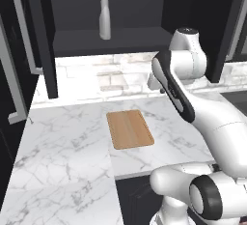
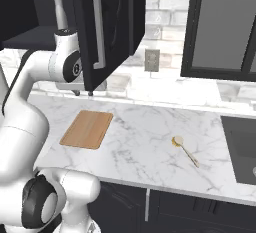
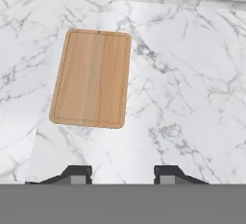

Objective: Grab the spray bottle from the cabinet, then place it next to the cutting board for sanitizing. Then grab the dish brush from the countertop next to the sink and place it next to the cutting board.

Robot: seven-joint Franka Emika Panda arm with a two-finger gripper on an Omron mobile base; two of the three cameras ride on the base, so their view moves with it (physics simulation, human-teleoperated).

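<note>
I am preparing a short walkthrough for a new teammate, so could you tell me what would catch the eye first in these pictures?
The wooden cutting board stands out most, lying flat and alone on the white marble countertop, with the tool above the counter, its tips apart and empty. Next comes the pale spray bottle standing upright on the shelf of the open dark cabinet. Off towards the sink, the yellow-headed dish brush lies on the marble.

The spray bottle point(image 1: 104, 11) stands in the cabinet point(image 1: 120, 38) above the countertop point(image 1: 62, 142), where the cutting board point(image 1: 129, 129) lies.
</note>
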